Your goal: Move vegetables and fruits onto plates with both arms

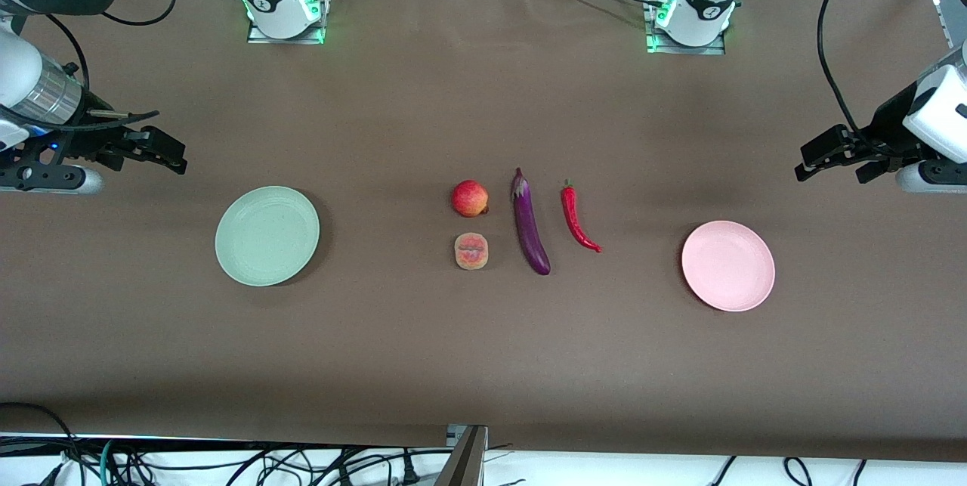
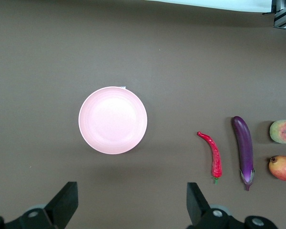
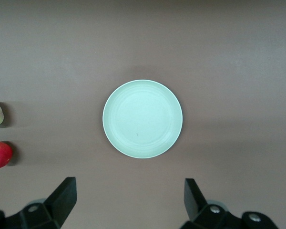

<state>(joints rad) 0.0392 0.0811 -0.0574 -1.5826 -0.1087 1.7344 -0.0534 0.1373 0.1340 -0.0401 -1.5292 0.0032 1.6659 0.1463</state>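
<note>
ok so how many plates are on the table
2. The pale green plate lies toward the right arm's end of the table, the pale pink plate toward the left arm's end, slightly nearer the front camera. Both are bare; none looks hidden.

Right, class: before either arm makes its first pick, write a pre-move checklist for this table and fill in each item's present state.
1. Left gripper open, holding nothing, over the table's left-arm end: ok.
2. Right gripper open, holding nothing, over the right-arm end: ok.
3. Pink plate bare and ready: ok.
4. Green plate bare and ready: ok.
5. Eggplant, chili pepper, pomegranate-like fruit and peach half lie apart mid-table, none touching: ok.
6. Any item already on a plate: not ok, all four remain on the table.
</note>
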